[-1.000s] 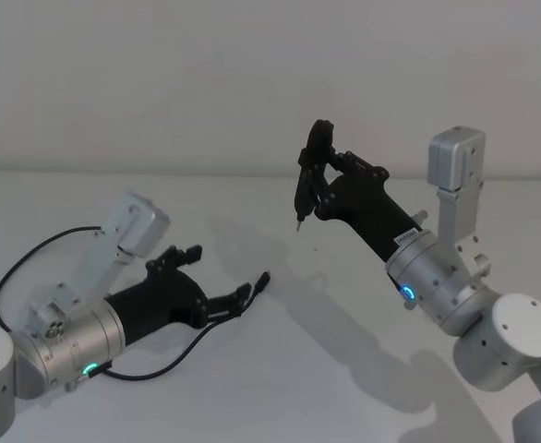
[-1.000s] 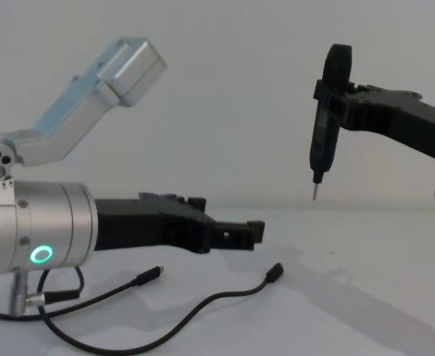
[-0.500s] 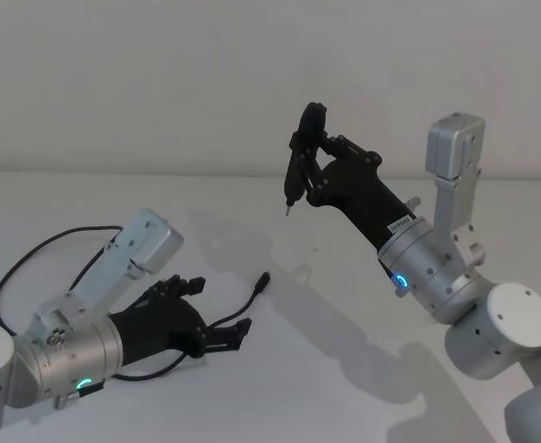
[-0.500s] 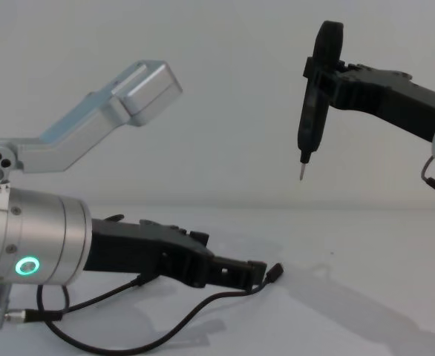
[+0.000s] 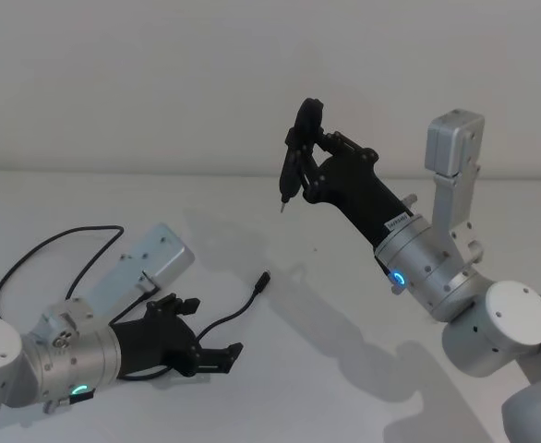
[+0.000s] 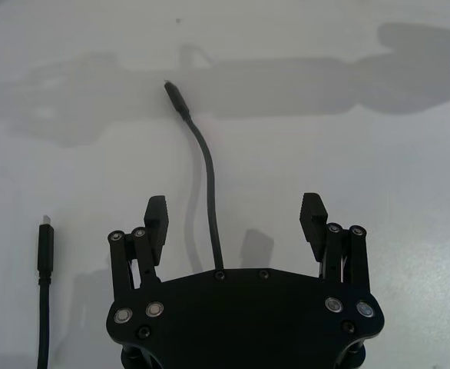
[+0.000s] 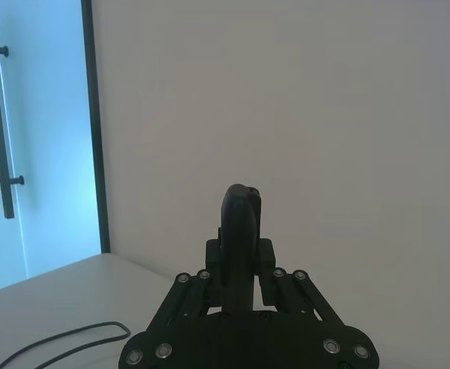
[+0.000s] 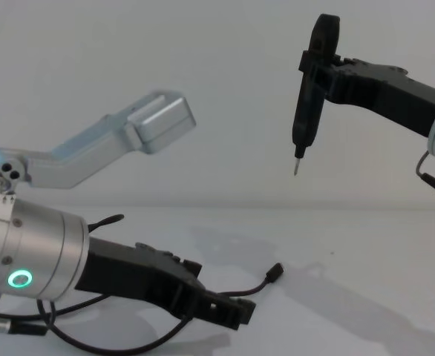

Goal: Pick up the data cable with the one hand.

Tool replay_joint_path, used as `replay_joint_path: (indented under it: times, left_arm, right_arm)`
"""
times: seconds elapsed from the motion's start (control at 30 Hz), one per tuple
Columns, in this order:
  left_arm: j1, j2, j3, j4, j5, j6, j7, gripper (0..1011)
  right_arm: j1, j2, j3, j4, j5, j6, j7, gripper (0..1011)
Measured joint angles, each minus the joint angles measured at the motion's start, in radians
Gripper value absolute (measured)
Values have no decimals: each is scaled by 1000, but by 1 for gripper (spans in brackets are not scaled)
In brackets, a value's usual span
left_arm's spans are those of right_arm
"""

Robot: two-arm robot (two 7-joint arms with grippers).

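Dropped lower at bottom left, left gripper (image 5: pixel 213 329) gapes astride the data cable (image 5: pixel 238 311) and must sink squarely before pinching; right gripper (image 5: pixel 310 164), upper centre, clamps a pen tool (image 5: pixel 291 181).

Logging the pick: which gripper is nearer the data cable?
Left. The left gripper sits low, open fingers straddling the data cable; the right gripper, clamping a pen-like tool, hangs high above the table.

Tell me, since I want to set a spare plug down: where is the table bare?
Bare: the table between the data cable's far plug and the right arm, beneath the right gripper raised with its pen-like tool; also the far strip by the wall. Crowded: near left, where the open left gripper straddles the cable.
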Motion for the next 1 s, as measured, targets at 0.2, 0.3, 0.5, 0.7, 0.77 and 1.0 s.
replay_joint_path:
  times: [0.2,0.3,0.5,0.7,0.77,1.0]
  left_arm:
    - [-11,0,10,14,17,14,-4,1001]
    - [-13,-2,12,19,24,17,-3,1002]
    - [-16,-4,14,25,33,22,0,1001]
    - [-18,-6,15,30,39,26,4,963]
    - [-18,-6,16,31,41,27,4,908]
    - [-19,-7,16,34,45,29,6,717]
  right_arm:
    - [-1,1,-1,-1,5,-2,3,275]
    - [-4,1,-1,-3,8,-2,4,274]
    - [-9,4,-1,-9,15,-6,7,275]
    - [-16,8,-1,-12,20,-7,10,275]
    - [-18,9,-1,-12,22,-7,10,275]
    - [-15,9,-3,15,24,-10,16,275]
